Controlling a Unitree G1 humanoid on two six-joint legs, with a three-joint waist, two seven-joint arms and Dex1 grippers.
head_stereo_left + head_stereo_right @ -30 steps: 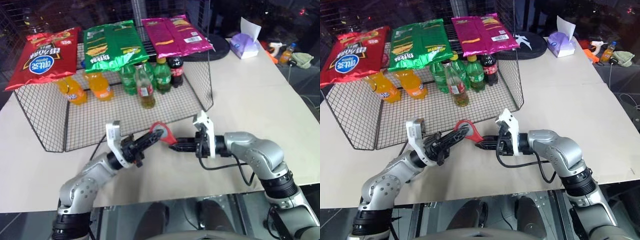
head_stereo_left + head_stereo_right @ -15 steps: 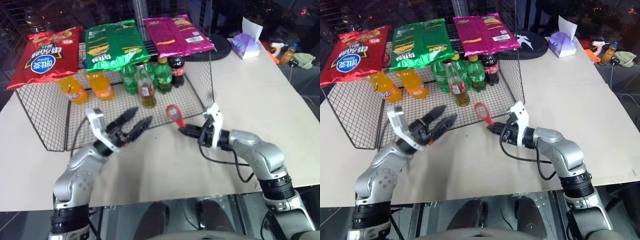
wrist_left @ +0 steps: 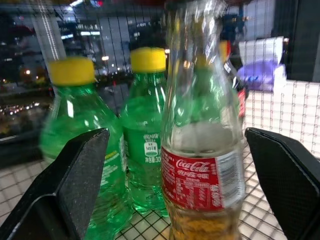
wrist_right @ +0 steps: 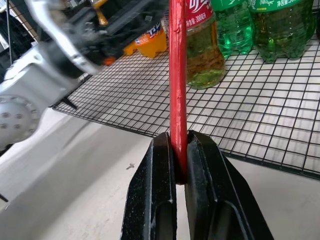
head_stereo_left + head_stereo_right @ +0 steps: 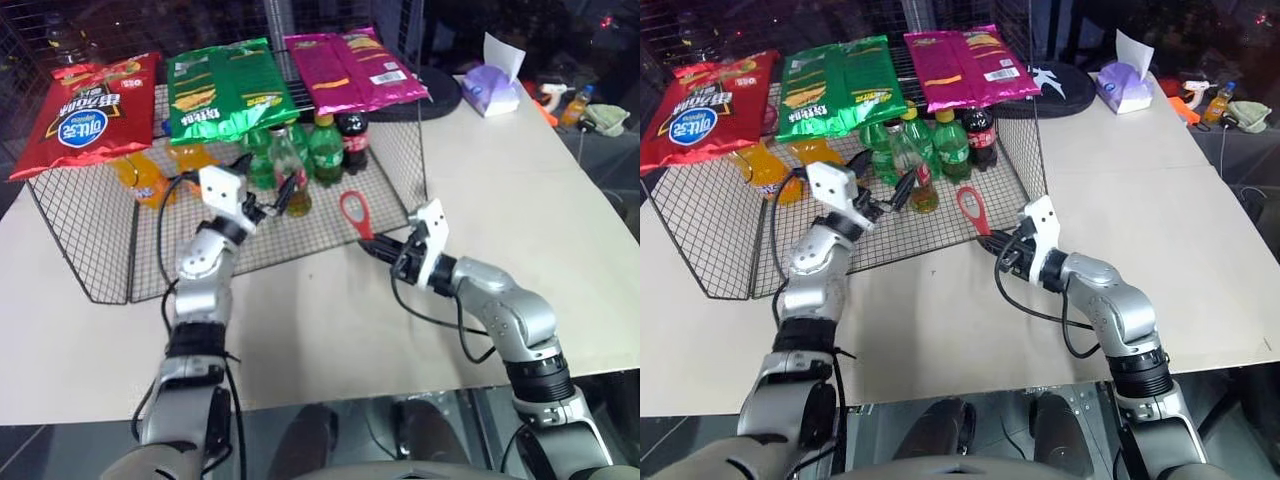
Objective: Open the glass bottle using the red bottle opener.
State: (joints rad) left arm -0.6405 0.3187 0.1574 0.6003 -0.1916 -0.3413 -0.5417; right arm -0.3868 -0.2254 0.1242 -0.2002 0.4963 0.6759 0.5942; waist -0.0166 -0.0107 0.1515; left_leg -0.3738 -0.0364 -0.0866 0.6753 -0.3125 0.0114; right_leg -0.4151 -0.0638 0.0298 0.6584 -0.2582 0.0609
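The glass bottle [image 5: 287,158], clear with amber liquid and a red label, stands upright on the wire rack's lower shelf. In the left wrist view the glass bottle [image 3: 202,150] sits straight ahead between the spread fingers [image 3: 75,185], with no contact. My left gripper [image 5: 283,193] is open, just in front of the bottle. My right gripper [image 5: 378,248] is shut on the handle of the red bottle opener [image 5: 354,213], which stands upright with its ring head on top, to the right of the bottle at the rack's front edge. The right wrist view shows the opener [image 4: 177,90] edge-on.
The black wire rack [image 5: 90,230] carries chip bags [image 5: 225,90] on top. Orange soda bottles [image 5: 140,175], green plastic bottles [image 5: 325,150] and a dark cola bottle [image 5: 352,135] crowd around the glass bottle. A tissue box [image 5: 490,90] sits far right on the beige table [image 5: 500,200].
My left gripper let go of the opener's ring head, opened, and moved forward into the rack up to the glass bottle. My right gripper kept the opener and tilted it upright.
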